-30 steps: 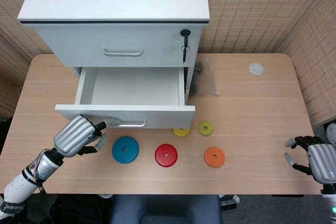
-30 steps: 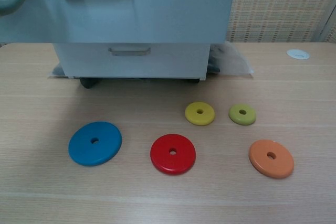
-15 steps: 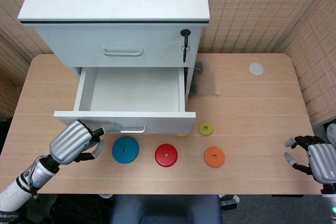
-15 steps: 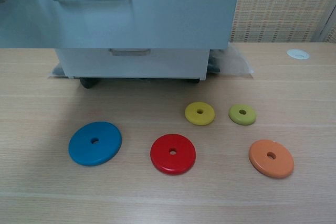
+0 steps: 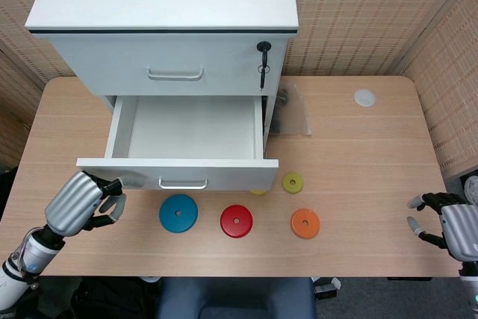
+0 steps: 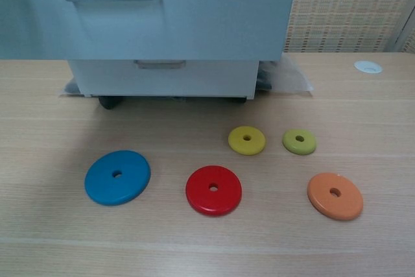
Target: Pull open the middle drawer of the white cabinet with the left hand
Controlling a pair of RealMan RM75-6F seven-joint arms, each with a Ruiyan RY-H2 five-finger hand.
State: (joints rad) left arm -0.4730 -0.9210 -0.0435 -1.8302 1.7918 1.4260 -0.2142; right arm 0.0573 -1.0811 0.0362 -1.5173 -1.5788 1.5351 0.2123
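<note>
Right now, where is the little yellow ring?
In the chest view the small yellow plastic ring lies mid-table, left of the green ring, above the red disc.

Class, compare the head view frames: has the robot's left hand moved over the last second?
Yes. The left hand has let go of the metal drawer handle and drawn back leftwards, away from the round blue disc, which stayed put.
</note>
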